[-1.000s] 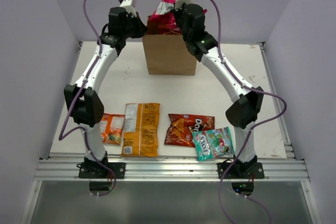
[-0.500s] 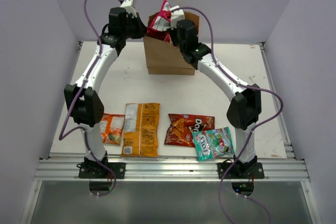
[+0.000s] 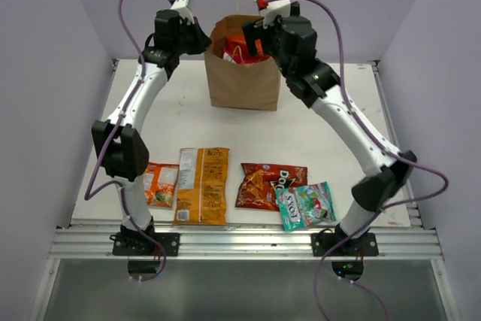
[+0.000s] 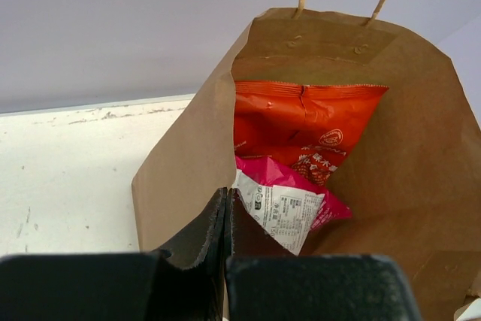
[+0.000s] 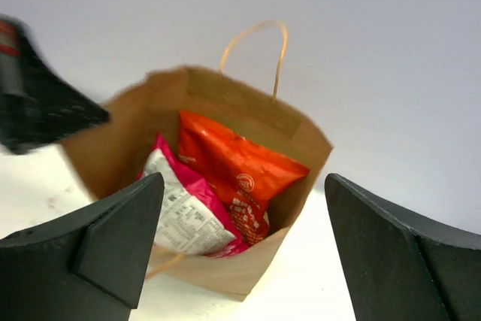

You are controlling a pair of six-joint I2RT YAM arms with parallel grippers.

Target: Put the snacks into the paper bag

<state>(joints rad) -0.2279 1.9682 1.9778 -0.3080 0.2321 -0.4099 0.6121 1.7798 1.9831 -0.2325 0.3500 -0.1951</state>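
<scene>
The plain brown paper bag shows an orange-red packet and a pink-silver packet with black print.

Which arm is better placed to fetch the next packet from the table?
Probably right. The right hand is open and empty over the paper bag, while the left hand is shut on its rim, holding it open. The Doritos packet lies nearer the right arm's base.

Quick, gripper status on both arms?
Left gripper: shut, fingers pinching the paper bag rim.
Right gripper: open, empty, above the bag.
</scene>
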